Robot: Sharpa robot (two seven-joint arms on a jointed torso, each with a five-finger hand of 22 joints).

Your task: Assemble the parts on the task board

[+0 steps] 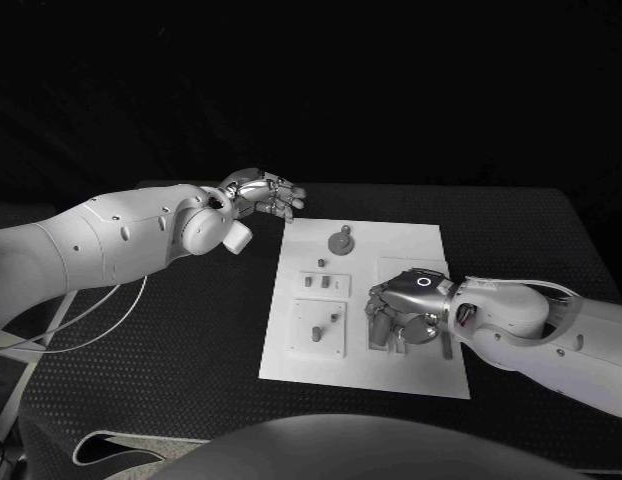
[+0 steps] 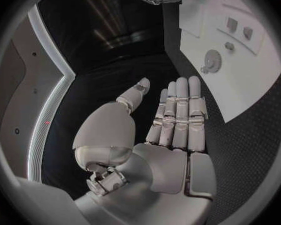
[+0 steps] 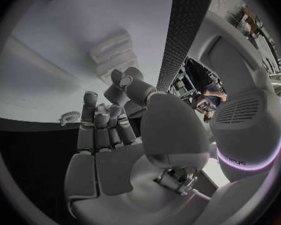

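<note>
Beyond the board's far left corner, the left hand (image 1: 261, 193) hovers with fingers extended, empty. Task board (image 1: 398, 245) lies mid-table, long axis running away from the robot. Right hand (image 1: 408, 310) hovers fingers-down over it; grasp indiscernible.

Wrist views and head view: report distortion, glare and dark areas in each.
Head view: no bending, task board bright against the black table, background fully dark. Left wrist view: fisheye circle, the board's edge bows; left hand evenly lit. Right wrist view: strongly curved, board pale and washed out behind the right hand.
</note>
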